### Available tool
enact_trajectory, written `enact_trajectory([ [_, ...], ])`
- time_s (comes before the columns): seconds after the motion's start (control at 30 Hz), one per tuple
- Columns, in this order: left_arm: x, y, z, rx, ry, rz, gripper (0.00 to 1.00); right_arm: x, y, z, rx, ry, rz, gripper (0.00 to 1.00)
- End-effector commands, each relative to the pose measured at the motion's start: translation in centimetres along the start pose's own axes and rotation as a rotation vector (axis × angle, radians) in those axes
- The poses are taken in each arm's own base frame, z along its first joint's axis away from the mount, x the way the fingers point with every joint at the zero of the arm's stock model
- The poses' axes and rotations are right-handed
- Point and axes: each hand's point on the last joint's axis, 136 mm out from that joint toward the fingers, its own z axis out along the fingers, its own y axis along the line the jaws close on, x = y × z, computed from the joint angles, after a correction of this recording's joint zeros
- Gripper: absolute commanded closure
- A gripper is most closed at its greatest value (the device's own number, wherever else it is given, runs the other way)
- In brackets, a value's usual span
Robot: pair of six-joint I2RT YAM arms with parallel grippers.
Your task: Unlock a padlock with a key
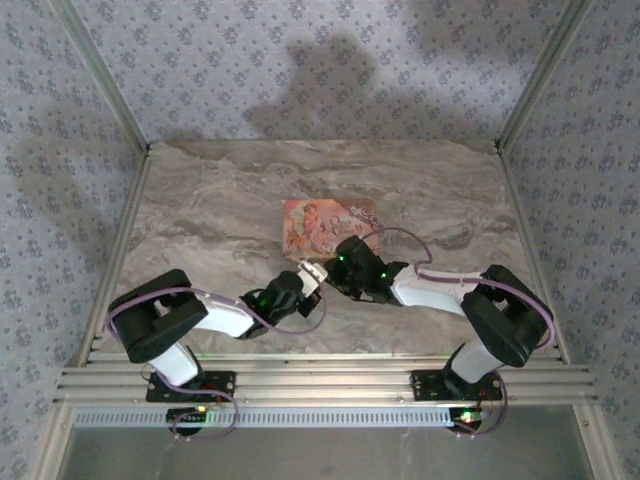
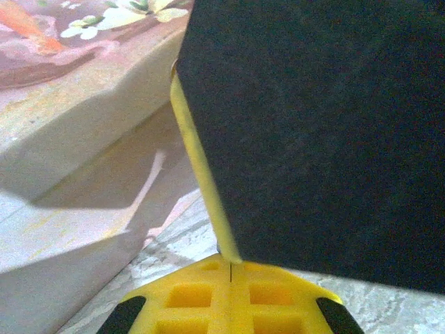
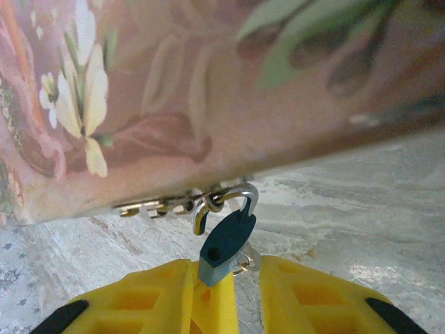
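Blocking most of the left wrist view, a dark block (image 2: 320, 125) with a yellow strip along its edge is standing right in front of the lens, too close to identify. The left gripper (image 2: 229, 275) is clenching, pads pressing flat together; whether anything thin is sitting in the seam, cannot tell. The padlock (image 3: 226, 240), teal-blue body, is hanging by its shackle (image 3: 242, 197) from a metal fitting (image 3: 156, 207) on the lower edge of the pink printed box (image 3: 208, 104), its lower end dipping between the yellow fingers (image 3: 313, 299) of the right gripper (image 3: 243, 275). Those jaws are standing partly apart, the body lying against one finger and a gap showing at the other; gripping or just bracketing, cannot tell. A small silver ring (image 3: 245, 263) is peeking out beside the padlock base, the rest hidden. From the top camera the padlock is sitting hidden under both wrists, which are meeting at the box's near edge. A grey-brown marble tabletop (image 1: 220, 210) is carrying everything; blue patterned wallpaper (image 1: 300, 60) is covering the walls around, shadows falling across it. The box is lying near the table's middle, bare marble running wide to left, right and back. Aluminium rails (image 1: 320, 385) are closing off the near edge by the arm bases, metal posts (image 1: 100, 75) rising at the far corners.
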Motion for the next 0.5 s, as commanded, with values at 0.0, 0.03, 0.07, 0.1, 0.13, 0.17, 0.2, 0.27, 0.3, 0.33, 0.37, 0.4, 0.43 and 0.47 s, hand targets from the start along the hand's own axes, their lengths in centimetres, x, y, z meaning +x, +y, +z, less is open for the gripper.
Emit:
enact_trajectory([
  [0.0, -1.93, -1.41, -0.47, 0.046, -0.05, 0.044, 1.0, -0.28, 0.54, 0.61, 0.014, 0.013, 0.003, 0.73],
  [0.03, -1.94, -1.41, -0.47, 0.046, -0.05, 0.044, 1.0, -0.24, 0.64, 0.69, 0.015, 0.017, 0.0, 0.74],
  [0.07, -2.02, -1.39, -0.49, 0.045, -0.053, 0.043, 1.0, -0.21, 0.58, 0.75, 0.017, 0.02, 0.0, 0.74],
  [0.1, -1.98, -1.39, -0.52, 0.046, -0.054, 0.045, 1.0, -0.21, 0.56, 0.84, 0.02, 0.021, 0.002, 0.75],
  [0.13, -1.98, -1.4, -0.55, 0.045, -0.054, 0.047, 1.0, -0.13, 0.55, 0.89, 0.02, 0.024, 0.003, 0.74],
  [0.17, -2.0, -1.45, -0.55, 0.047, -0.055, 0.047, 1.0, -0.12, 0.44, 0.97, 0.022, 0.025, 0.007, 0.74],
  [0.2, -1.95, -1.48, -0.56, 0.049, -0.054, 0.048, 1.0, -0.07, 0.43, 1.02, 0.022, 0.026, 0.007, 0.72],
  [0.27, -1.96, -1.53, -0.57, 0.052, -0.055, 0.05, 1.0, -0.06, 0.34, 1.09, 0.024, 0.027, 0.014, 0.66],
  [0.3, -1.97, -1.56, -0.57, 0.053, -0.055, 0.05, 1.0, -0.04, 0.41, 1.1, 0.022, 0.027, 0.015, 0.63],
  [0.33, -1.98, -1.65, -0.59, 0.057, -0.056, 0.053, 1.0, -0.15, 0.55, 1.08, 0.018, 0.024, 0.019, 0.61],
  [0.37, -1.96, -1.63, -0.57, 0.056, -0.056, 0.052, 1.0, -0.15, 0.63, 1.05, 0.015, 0.023, 0.02, 0.58],
  [0.4, -1.94, -1.66, -0.57, 0.057, -0.055, 0.053, 1.0, -0.17, 0.65, 1.02, 0.014, 0.021, 0.022, 0.55],
  [0.43, -1.98, -1.72, -0.58, 0.058, -0.057, 0.053, 1.0, -0.24, 0.78, 0.95, 0.011, 0.019, 0.023, 0.54],
  [0.47, -1.98, -1.76, -0.56, 0.06, -0.057, 0.052, 1.0, -0.27, 0.85, 0.9, 0.01, 0.016, 0.023, 0.53],
])
